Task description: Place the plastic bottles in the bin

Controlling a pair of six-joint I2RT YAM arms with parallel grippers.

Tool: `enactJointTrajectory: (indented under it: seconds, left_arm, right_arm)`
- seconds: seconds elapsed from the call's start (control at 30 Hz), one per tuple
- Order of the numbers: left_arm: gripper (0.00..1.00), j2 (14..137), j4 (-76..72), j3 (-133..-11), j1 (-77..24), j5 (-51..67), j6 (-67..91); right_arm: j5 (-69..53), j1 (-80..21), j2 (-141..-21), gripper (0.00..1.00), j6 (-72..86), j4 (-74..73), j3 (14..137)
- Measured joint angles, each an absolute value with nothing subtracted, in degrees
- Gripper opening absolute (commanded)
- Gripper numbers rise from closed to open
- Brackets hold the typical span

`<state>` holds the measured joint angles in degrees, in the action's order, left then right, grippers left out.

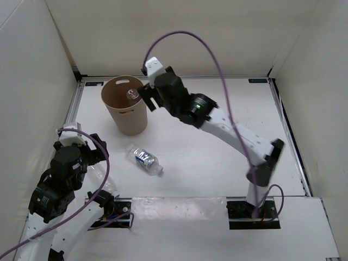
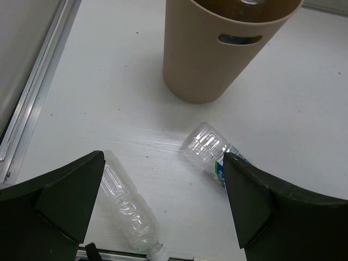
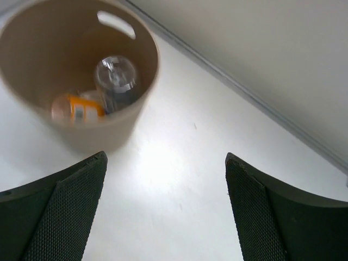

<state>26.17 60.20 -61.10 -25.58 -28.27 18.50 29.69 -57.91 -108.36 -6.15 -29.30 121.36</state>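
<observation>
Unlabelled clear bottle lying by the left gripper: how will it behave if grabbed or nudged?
The clear bottle looks empty, so it is probably very light and easily knocked away. It lies on its side on the smooth table, so a nudge would likely roll it. Its thin ribbed wall may dent under a firm squeeze.

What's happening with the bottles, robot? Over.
Left gripper open, right gripper open. Clear bottle and orange bottle inside bin. Labelled bottle and unlabelled bottle lying on table. Nothing blocking bin.
</observation>
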Motion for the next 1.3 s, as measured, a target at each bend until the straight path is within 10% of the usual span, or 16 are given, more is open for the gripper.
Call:
enactJointTrajectory:
  seconds: [0.57, 1.3]
  left_arm:
    - [1.00, 34.8, 74.1, -58.5, -25.2, -38.4, 49.1]
    - [1.00, 53.0, 63.2, -41.6, 3.0, -13.3, 50.5]
  right_arm:
    - [44.9, -77.6, -44.9, 0.90, 20.7, -56.4, 81.7]
    - [46.2, -67.1, -25.0, 0.90, 21.2, -59.5, 59.2]
